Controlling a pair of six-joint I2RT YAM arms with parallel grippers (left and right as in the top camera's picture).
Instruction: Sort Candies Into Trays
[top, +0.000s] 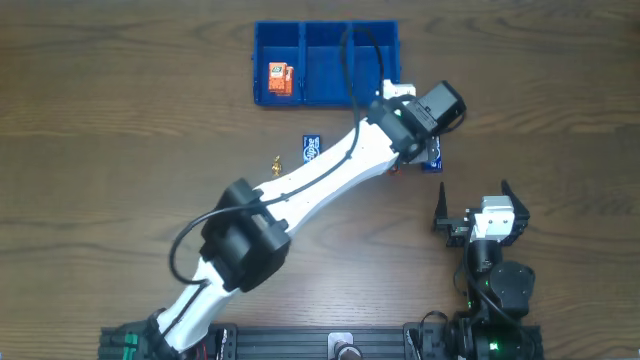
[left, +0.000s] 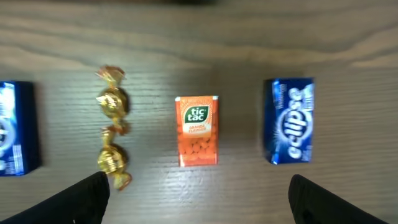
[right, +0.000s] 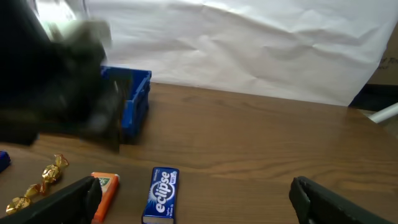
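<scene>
An orange mint box (left: 198, 130) lies flat on the desk (top: 120, 200), a little short of the blue tray (top: 326, 62) on the side facing the arm bases. Its long axis is pointed toward the tray. The box is set in a row running along the tray's front. A blue gum pack (left: 290, 120) is laid on one side of it, apart from it and parallel to it. On the other side, gold-wrapped candies (left: 112, 127) are strung in a line of the same direction, and a second blue pack (left: 15, 127) is seen beyond them.

The left arm is stretched diagonally across the desk toward the tray's right end. The left pincer (left: 199, 182) is held above the mint box with its fingers spread wide and nothing gripped. The right arm is folded close to its base, well away from the tray. The right pincer (top: 474, 205) is likewise open and empty, and is aimed toward the tray.

The tray is divided into three compartments, and two more orange boxes are held in the left one.
</scene>
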